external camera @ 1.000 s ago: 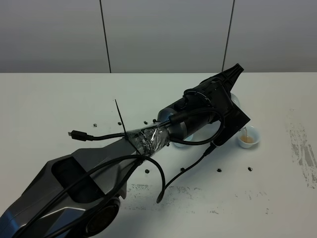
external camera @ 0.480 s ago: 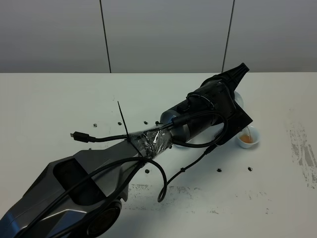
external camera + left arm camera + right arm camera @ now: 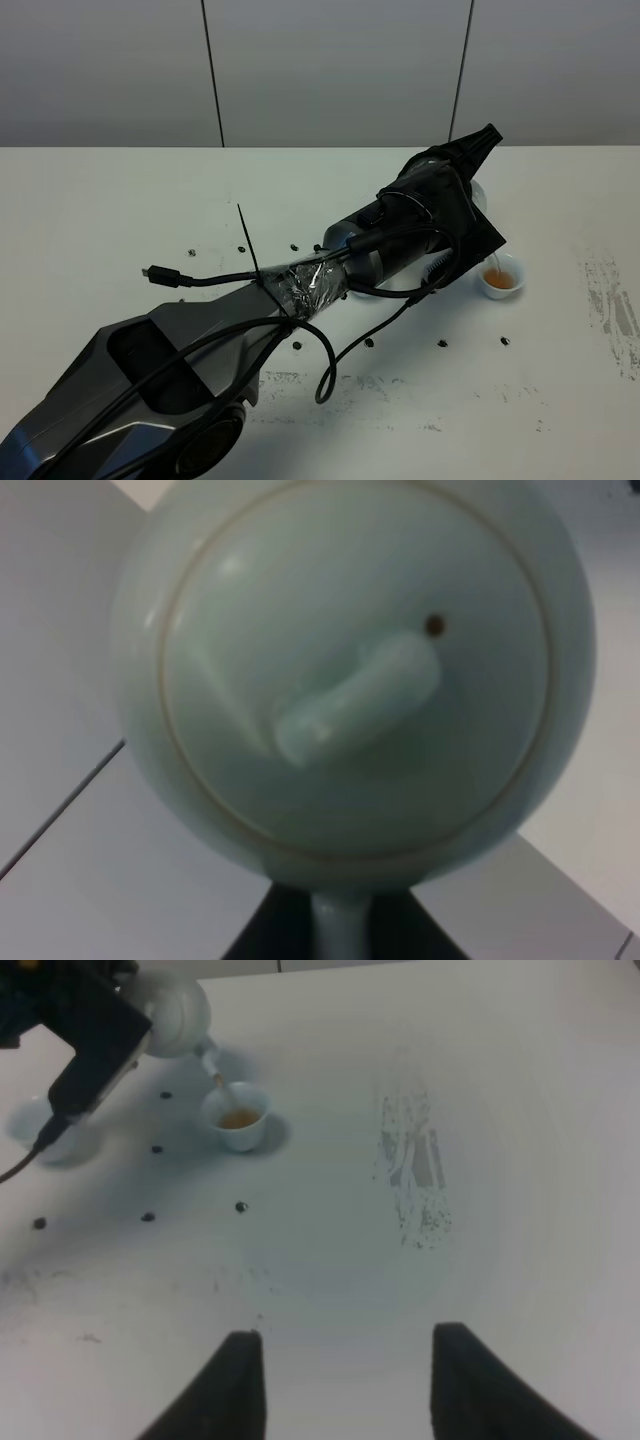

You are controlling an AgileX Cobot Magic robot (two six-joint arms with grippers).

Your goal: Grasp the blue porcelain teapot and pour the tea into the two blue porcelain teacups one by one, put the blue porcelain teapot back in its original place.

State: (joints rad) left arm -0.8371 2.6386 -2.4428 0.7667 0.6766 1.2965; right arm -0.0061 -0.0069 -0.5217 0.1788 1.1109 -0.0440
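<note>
My left gripper (image 3: 468,168) reaches across to the right and is shut on the loop handle of the blue porcelain teapot (image 3: 479,196), which it mostly hides. The tilted teapot (image 3: 176,1000) pours a thin stream into one teacup (image 3: 500,278), which holds brown tea (image 3: 238,1118). The left wrist view is filled by the teapot's knobbed lid (image 3: 352,695). The other teacup (image 3: 48,1128) sits partly hidden under the left arm. My right gripper (image 3: 345,1385) is open and empty, high over the table, well apart from the cups.
Small dark specks (image 3: 442,343) dot the white table (image 3: 120,200) around the cups. A scuffed grey patch (image 3: 415,1175) lies to the right of the cup with tea. Loose black cables (image 3: 330,360) hang from the left arm.
My left gripper has barely moved with the teapot. The stream keeps running and the tea in the cup looks deeper.
</note>
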